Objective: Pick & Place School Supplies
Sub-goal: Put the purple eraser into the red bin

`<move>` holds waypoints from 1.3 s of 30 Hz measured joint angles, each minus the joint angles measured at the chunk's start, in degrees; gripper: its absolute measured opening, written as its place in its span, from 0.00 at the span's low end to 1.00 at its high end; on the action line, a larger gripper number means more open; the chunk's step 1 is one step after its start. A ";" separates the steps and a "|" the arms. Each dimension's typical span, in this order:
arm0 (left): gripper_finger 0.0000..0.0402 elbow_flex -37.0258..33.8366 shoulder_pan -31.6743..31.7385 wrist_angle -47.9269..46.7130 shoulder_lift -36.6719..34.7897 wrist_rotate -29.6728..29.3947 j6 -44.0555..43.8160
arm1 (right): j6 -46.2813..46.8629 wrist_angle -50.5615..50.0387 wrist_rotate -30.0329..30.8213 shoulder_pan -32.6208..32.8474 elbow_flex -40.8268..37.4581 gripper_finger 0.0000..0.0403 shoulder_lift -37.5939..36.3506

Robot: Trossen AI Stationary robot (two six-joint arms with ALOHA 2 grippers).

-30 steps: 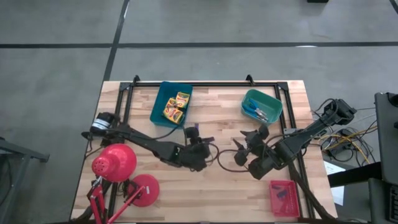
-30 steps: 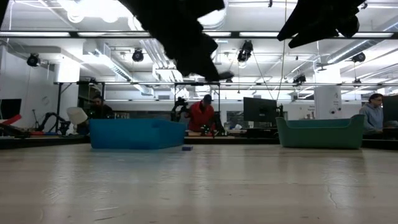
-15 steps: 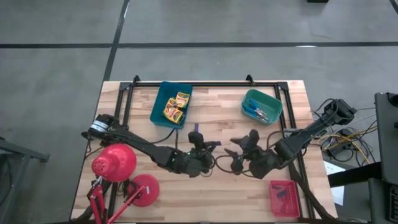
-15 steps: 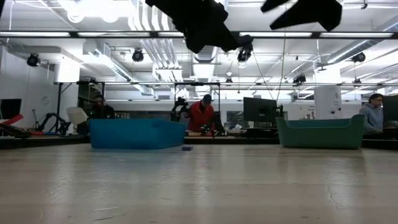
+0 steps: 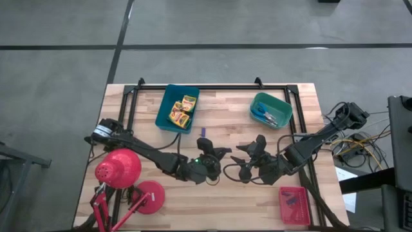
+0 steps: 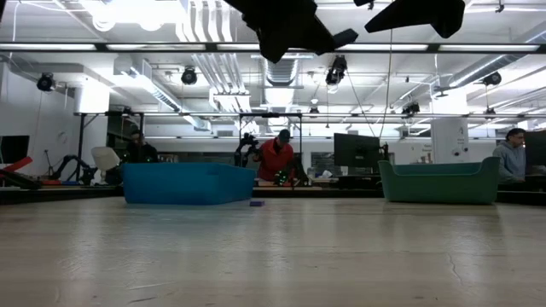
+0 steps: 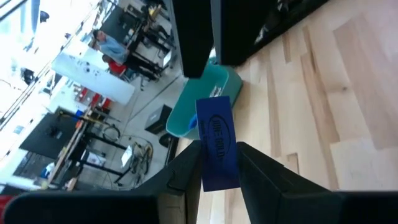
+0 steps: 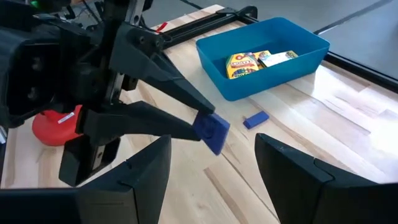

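My bench of pale wood planks carries everything, with a black frame along its far edge. At its near left corner stands the red desk lamp. The blue tray sits at the far left and holds the yellow crayon boxes; the teal tray at the far right holds the blue-handled scissors; the red tray lies at the near right corner with tiny purple sticks in it.

Both my arms hang above the bench's middle, facing each other. My left end effector is clenched on a small blue eraser, its fingers pinching it by one end so the printed face sticks out between them. My right end effector is just beside it, released, jaws spread wide and touching nothing.

A second small blue piece lies flat on the wood near the blue tray, apart from both arms.
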 joint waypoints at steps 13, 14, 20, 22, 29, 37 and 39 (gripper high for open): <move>0.25 0.00 0.02 6.07 0.00 5.77 4.37 | -1.88 0.00 -0.02 0.02 0.01 0.56 0.02; 0.25 0.00 0.02 6.03 0.00 5.79 4.38 | -1.91 0.00 -0.10 0.02 0.00 0.55 0.02; 0.25 -0.02 0.09 7.69 0.00 5.77 5.27 | -1.97 -0.02 -1.42 0.02 -0.02 0.47 0.02; 0.25 -0.02 0.09 8.17 0.00 5.73 5.68 | -1.98 -0.02 -1.46 0.02 -0.02 0.43 0.02; 0.25 -0.02 0.09 8.06 0.00 5.68 5.72 | -2.99 0.00 -1.45 0.02 -0.02 0.28 0.02; 0.25 -0.02 0.09 8.03 0.00 5.64 5.72 | -3.43 0.00 -1.12 0.02 -0.02 0.10 0.07; 0.25 -0.02 0.09 8.02 0.00 5.60 5.72 | -3.43 -0.01 -1.04 0.02 -0.02 0.07 0.07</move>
